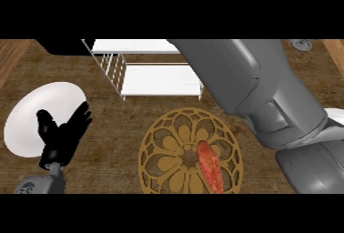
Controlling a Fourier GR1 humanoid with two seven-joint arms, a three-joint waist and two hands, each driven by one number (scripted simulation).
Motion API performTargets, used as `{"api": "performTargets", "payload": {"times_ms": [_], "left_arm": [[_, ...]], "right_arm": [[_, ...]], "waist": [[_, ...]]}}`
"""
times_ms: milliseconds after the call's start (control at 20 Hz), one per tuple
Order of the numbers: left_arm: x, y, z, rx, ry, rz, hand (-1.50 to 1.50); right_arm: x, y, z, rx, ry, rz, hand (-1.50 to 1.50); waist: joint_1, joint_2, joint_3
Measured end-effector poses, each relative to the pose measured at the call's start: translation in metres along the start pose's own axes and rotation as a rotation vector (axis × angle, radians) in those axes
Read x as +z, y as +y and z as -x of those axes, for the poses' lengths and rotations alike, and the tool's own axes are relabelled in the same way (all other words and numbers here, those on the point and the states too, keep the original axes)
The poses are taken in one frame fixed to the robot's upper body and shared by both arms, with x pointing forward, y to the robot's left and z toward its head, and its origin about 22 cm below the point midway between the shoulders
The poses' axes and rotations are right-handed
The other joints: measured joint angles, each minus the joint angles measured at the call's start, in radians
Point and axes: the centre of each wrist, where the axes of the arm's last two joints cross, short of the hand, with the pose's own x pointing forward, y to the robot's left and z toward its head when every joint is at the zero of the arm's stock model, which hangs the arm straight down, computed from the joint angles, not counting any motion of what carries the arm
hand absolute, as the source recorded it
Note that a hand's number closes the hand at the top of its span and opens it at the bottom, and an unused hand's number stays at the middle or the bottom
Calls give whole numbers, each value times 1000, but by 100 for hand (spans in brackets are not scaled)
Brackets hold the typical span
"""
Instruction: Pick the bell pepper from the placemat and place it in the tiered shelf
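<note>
A red bell pepper (209, 166) lies on the round, gold, flower-patterned placemat (166, 150), right of its centre. Behind the mat stands the white tiered shelf (161, 81), with a wire side at its left end. My right arm (262, 95) shows, a large grey shape running from the lower right up over the shelf's right end to the top edge; it hides that part of the shelf, and its hand is out of sight. My left hand (62, 134) rests open at the left, fingers up, far from the pepper.
A white plate (33, 116) lies at the left, partly behind my left hand. The counter top is dark brown wood grain. A small round metal fitting (300, 44) sits at the far right corner.
</note>
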Motion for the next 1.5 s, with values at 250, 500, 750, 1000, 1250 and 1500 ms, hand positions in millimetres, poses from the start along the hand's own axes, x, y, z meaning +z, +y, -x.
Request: {"api": "performTargets", "payload": {"times_ms": [250,500,750,1000,1250,1500], "left_arm": [[0,1,4,2,1,-6,0],[0,4,4,2,-8,-8,0],[0,3,3,-1,-1,-7,0],[1,0,2,4,0,-8,0],[2,5,4,1,1,-14,0],[5,8,9,9,-1,-20,0]], "right_arm": [[-1,3,0,44,-15,-18,150],[-5,-6,2,-79,40,31,-150],[-6,-11,0,-252,79,89,-150],[-10,-23,5,-440,95,124,-150],[-12,-41,5,-606,122,194,-150],[-19,-56,19,-630,175,336,-150]], "waist": [[-6,-3,1],[-3,-1,1],[-4,-1,1],[-5,-2,1],[-9,-3,1],[-22,-9,1]]}}
